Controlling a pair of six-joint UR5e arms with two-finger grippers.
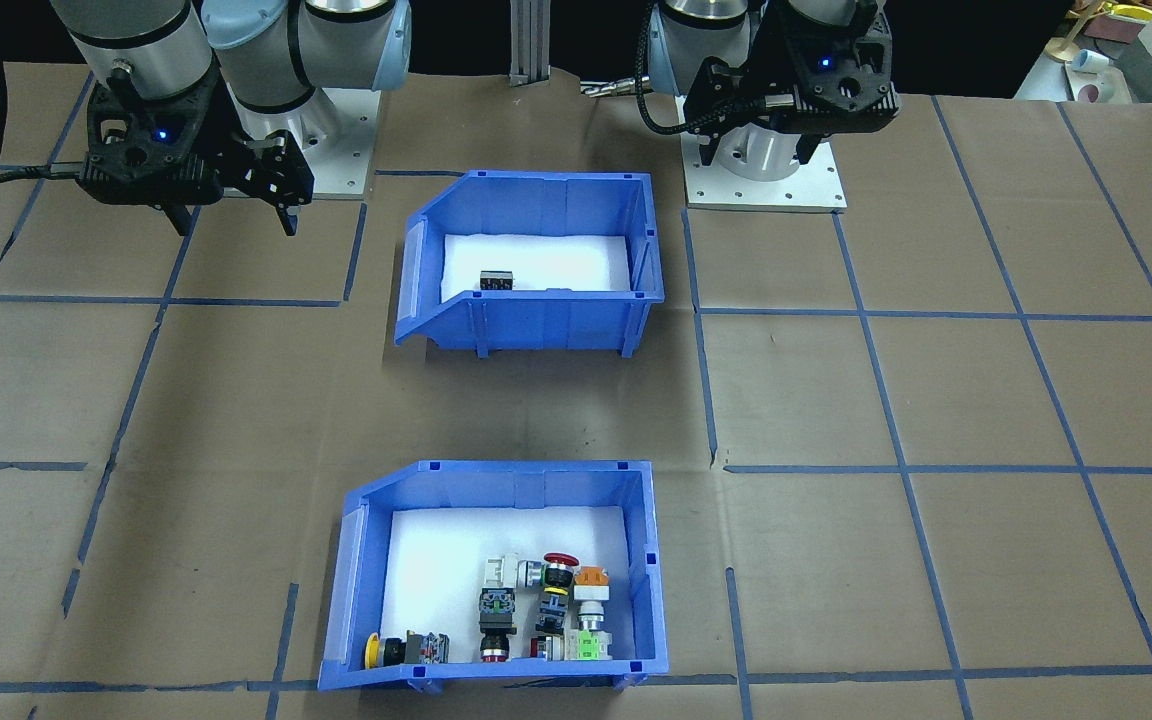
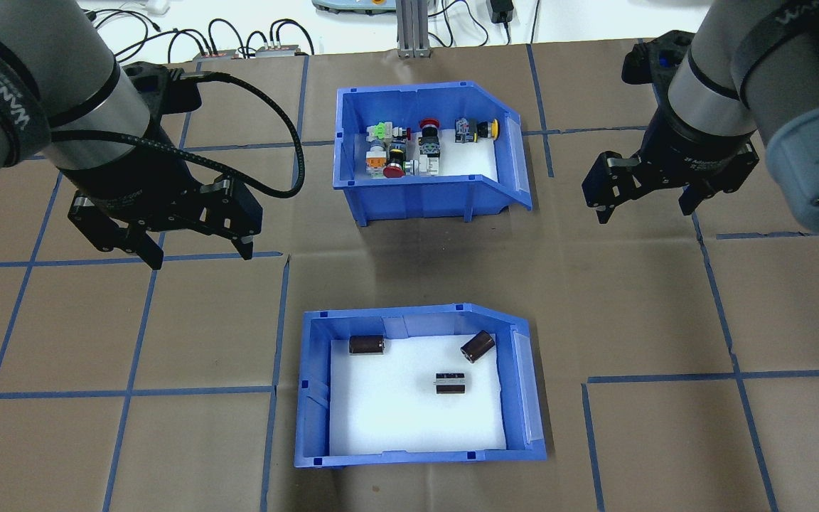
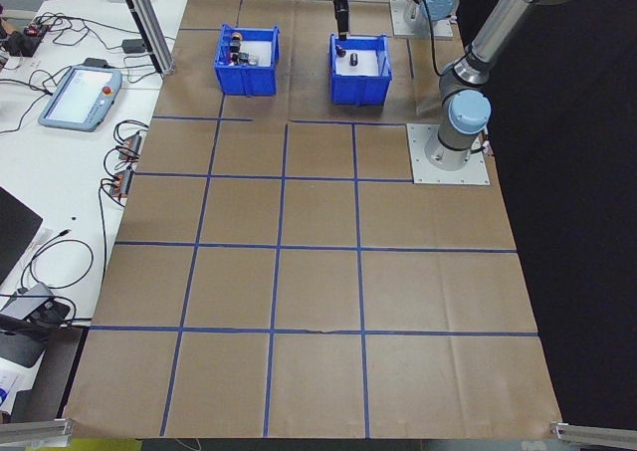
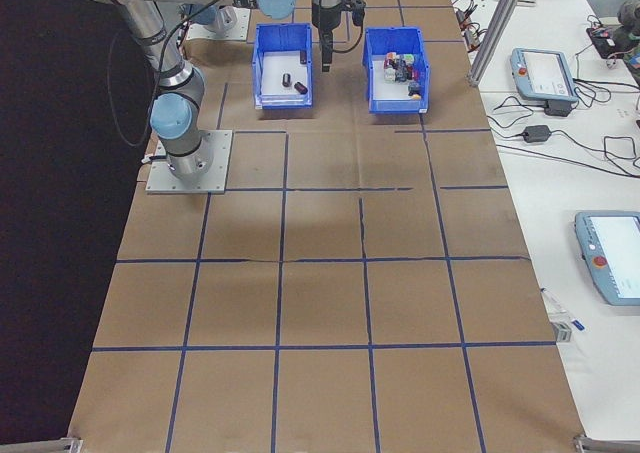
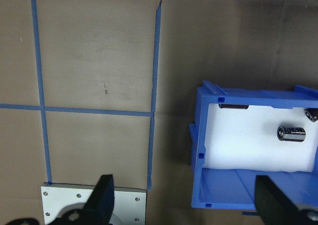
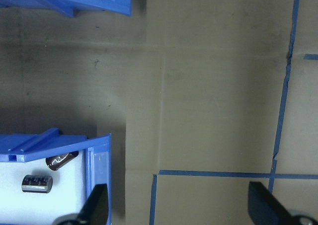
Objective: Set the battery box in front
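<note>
The battery box [image 2: 416, 387] sits on the counter [image 2: 665, 320] between two tools, left [image 2: 189, 249] and right [image 2: 644, 210], both spread wide and holding nothing.

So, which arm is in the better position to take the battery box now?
Probably neither clearly. The battery box lies between the open left gripper and the open right gripper, both empty. The right faces its low open front, the left its tall back wall.

The battery box [image 2: 416, 455] is smooth, slightly glossy blue plastic with a matt white liner. Its three cylinders [image 2: 451, 382] look dark and shiny, metal-capped. The surface [image 2: 651, 320] wears matt brown paper gridded with blue tape.
</note>
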